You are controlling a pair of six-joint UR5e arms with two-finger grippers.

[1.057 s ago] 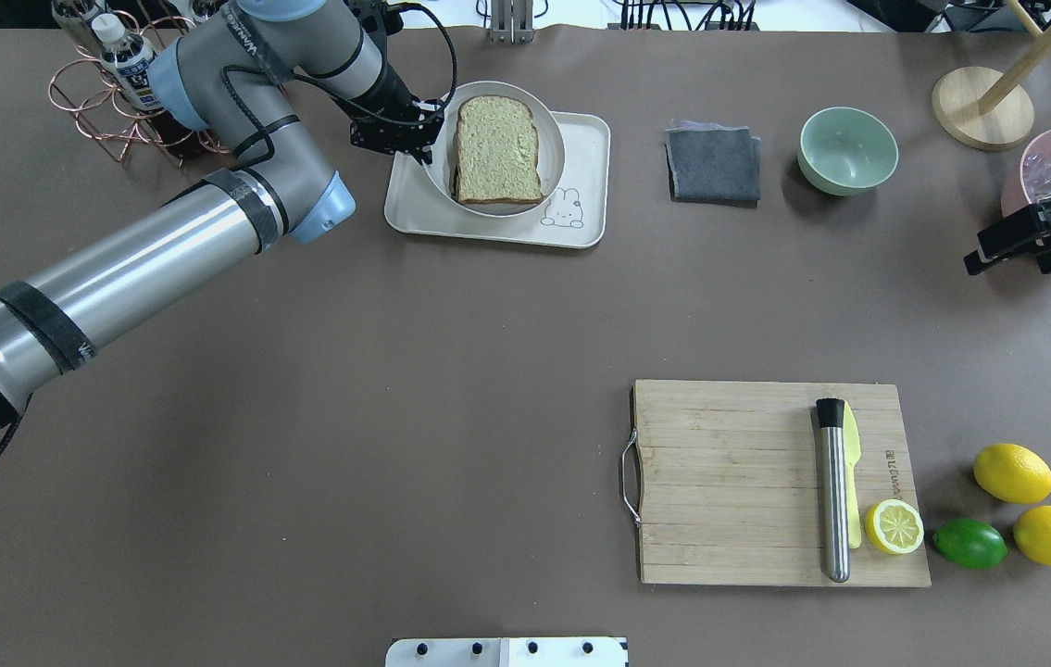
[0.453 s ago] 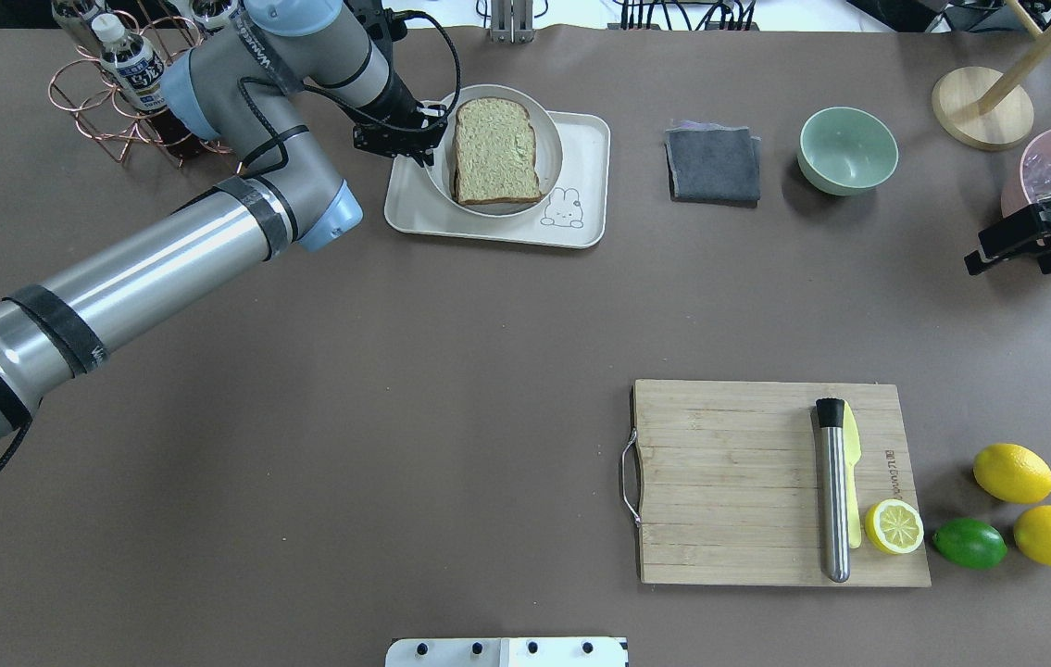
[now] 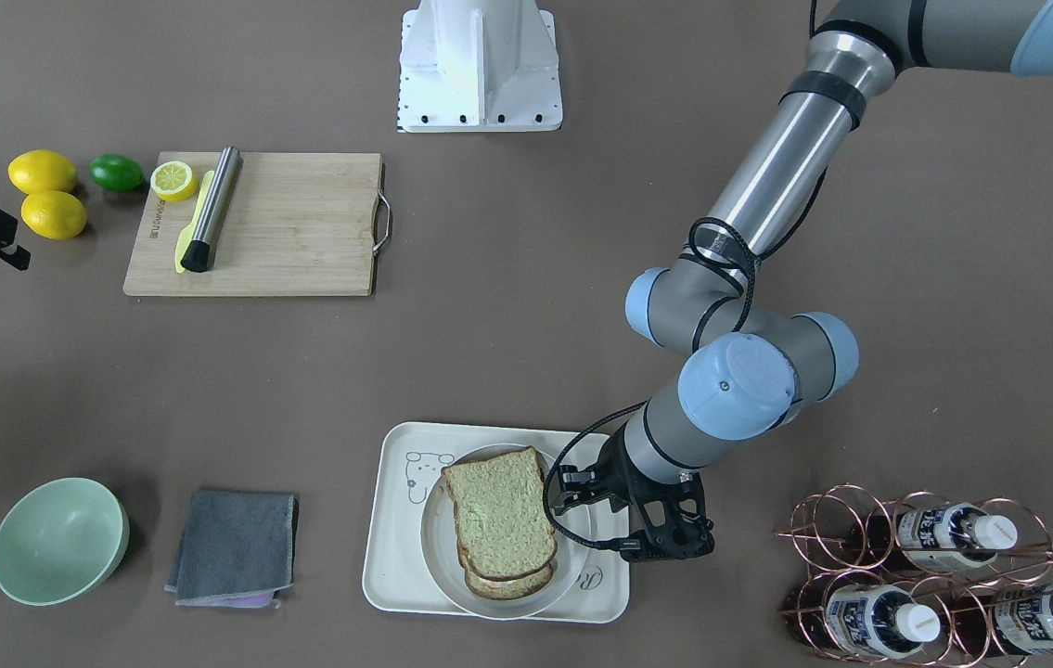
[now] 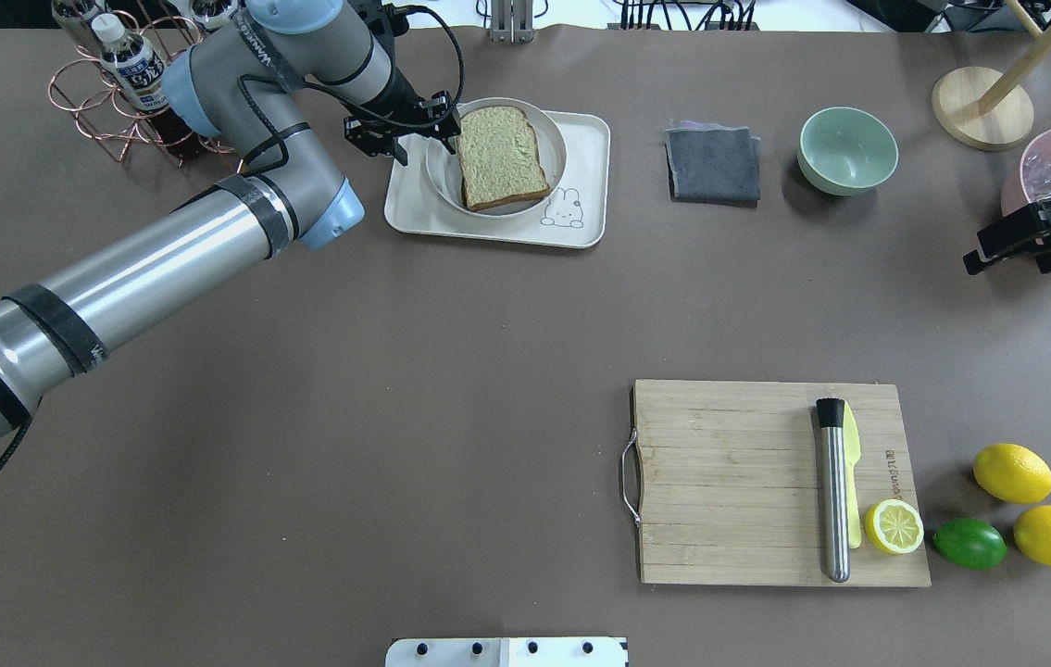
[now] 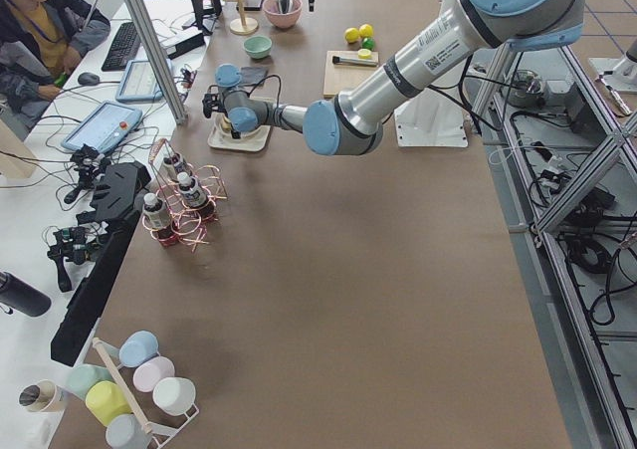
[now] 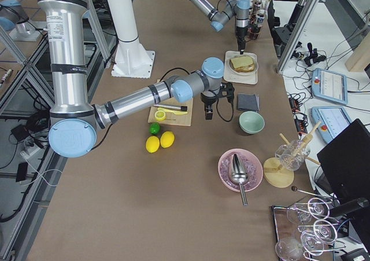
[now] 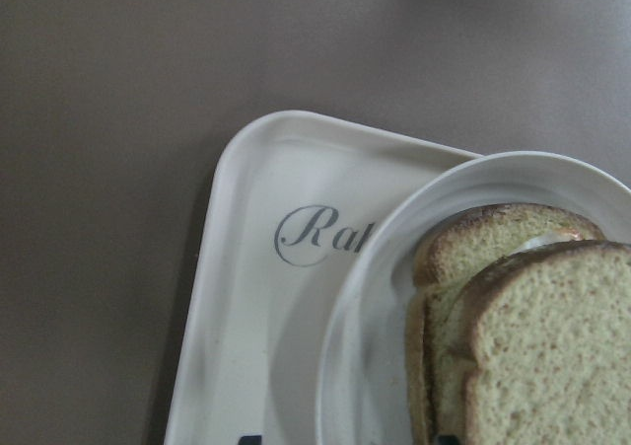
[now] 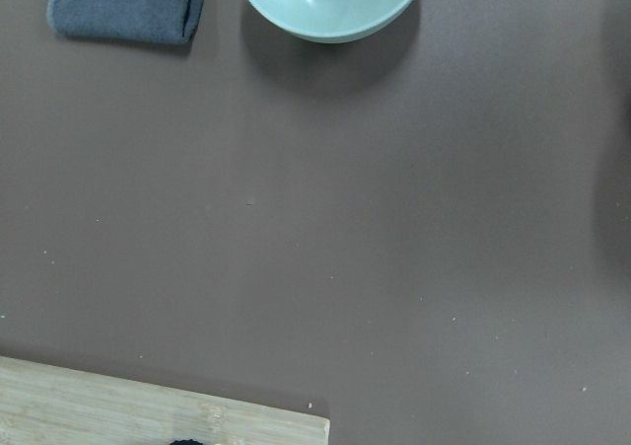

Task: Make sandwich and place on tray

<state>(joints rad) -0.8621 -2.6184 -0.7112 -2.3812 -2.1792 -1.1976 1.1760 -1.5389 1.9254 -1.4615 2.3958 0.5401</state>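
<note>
The sandwich (image 4: 502, 156), two stacked slices of brown bread, lies on a round white plate (image 4: 442, 181). The plate rests on the cream tray (image 4: 581, 148) on the far side of the table. In the left wrist view a pale sliver shows between the slices (image 7: 513, 307); the egg is otherwise hidden. My left gripper (image 4: 423, 146) is open at the plate's left rim, one finger on each side of it, as the front view shows (image 3: 586, 529). My right gripper (image 4: 1004, 269) is open and empty, far off at the right edge.
A copper bottle rack (image 4: 118, 83) stands close behind my left arm. A grey cloth (image 4: 713, 164) and a green bowl (image 4: 847, 150) lie right of the tray. A wooden cutting board (image 4: 729, 482) with a metal rod, a knife and a lemon half, and whole citrus (image 4: 1011, 472), sit near right.
The plate with the sandwich has come down onto the tray and looks smaller. My left gripper's fingers now stand apart at its rim. The right arm has not moved.
</note>
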